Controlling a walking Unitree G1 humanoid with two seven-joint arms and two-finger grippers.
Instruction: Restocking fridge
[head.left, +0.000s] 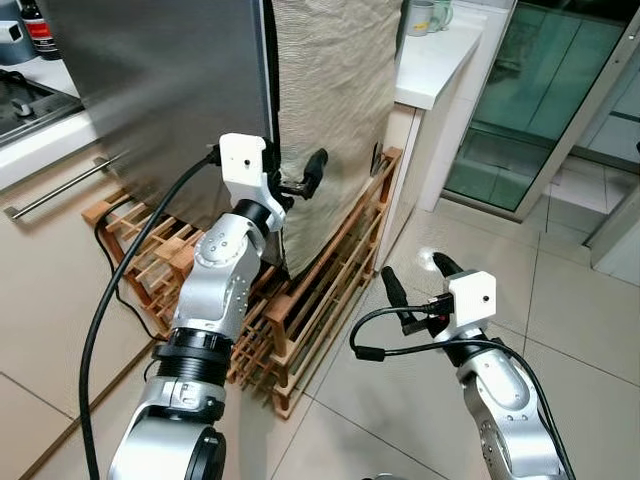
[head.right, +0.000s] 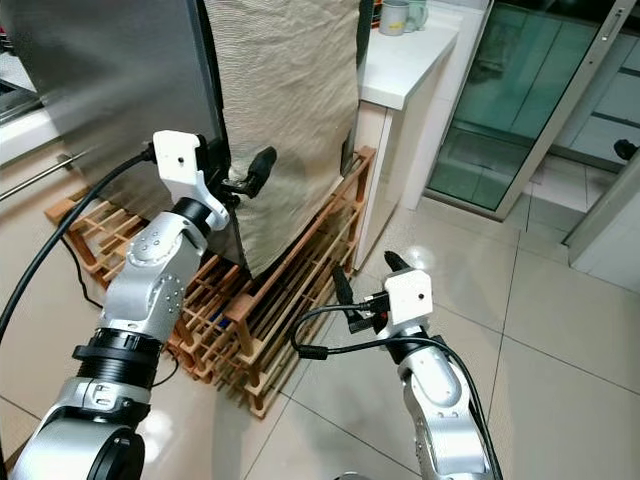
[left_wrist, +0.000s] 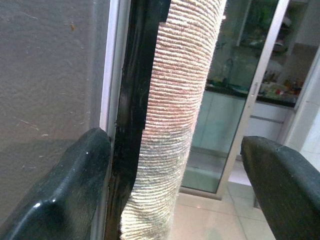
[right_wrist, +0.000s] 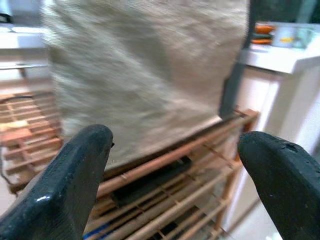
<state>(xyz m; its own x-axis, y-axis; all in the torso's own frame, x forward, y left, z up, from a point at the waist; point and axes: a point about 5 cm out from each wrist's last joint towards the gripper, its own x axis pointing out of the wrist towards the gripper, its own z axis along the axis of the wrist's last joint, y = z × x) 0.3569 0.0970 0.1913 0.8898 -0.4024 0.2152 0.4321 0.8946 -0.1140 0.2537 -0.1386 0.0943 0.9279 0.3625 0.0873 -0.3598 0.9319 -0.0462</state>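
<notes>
The fridge has a steel side (head.left: 160, 90), and a beige ribbed cloth (head.left: 335, 110) covers its door. My left gripper (head.left: 297, 180) is raised to the door's left edge, open. One of its fingers (left_wrist: 65, 190) rests against the steel face by the black edge strip (left_wrist: 127, 125). The other finger (left_wrist: 285, 185) stands off past the cloth (left_wrist: 175, 125). Lower down, my right gripper (head.left: 420, 280) is open above the tiled floor, holding nothing. It points at the cloth (right_wrist: 145, 65) and the wooden rack (right_wrist: 190, 165).
The fridge stands on a slatted wooden rack (head.left: 320, 290) that juts out at floor level. To the right is a white counter (head.left: 430, 60) with mugs (head.left: 425, 15), then a glass sliding door (head.left: 540, 100). A drawer handle (head.left: 60, 190) is at the left. Tiled floor (head.left: 560, 300) lies open to the right.
</notes>
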